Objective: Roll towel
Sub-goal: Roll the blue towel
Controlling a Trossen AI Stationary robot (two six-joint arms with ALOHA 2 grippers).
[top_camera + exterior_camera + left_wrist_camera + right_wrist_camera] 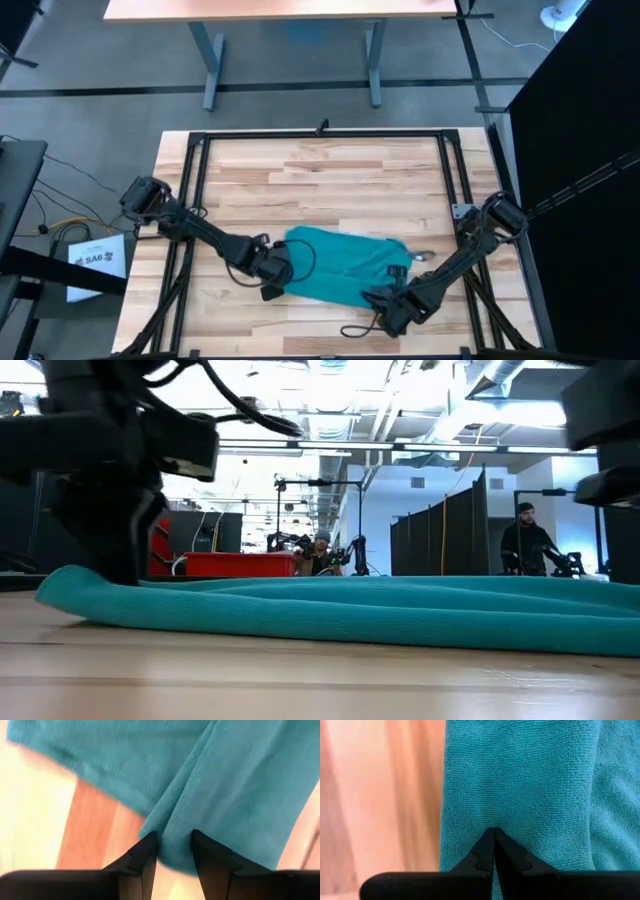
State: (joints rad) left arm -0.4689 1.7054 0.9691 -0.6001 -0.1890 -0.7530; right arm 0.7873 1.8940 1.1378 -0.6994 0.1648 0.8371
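Note:
The teal towel [345,265] lies bunched and partly folded on the wooden table [330,180], near its front edge. In the low view the towel [340,610] is a long, low ridge resting on the tabletop. My left gripper [280,277] is at the towel's left end, shut on a fold of it [175,852]. At the towel's near right corner, my right gripper [388,300] is shut on the cloth, its fingertips almost meeting [494,837]. My left gripper pinches a raised fold [175,840] at the towel's left end between its two fingers [147,855]. It comes in low from the table's left. The rest of the towel lies on the table. My right gripper has its fingertips [487,845] closed on the towel near a folded edge [470,835] at the near right corner. Only a thin bit of cloth can lie between them, and I cannot count the layers. The cloth lies flat beyond the tips.
A black metal frame [200,150] runs around the tabletop, with bare wood at the far side. A small metal fitting [424,257] lies just right of the towel. In the low view, people [525,545] stand in the room beyond the table.

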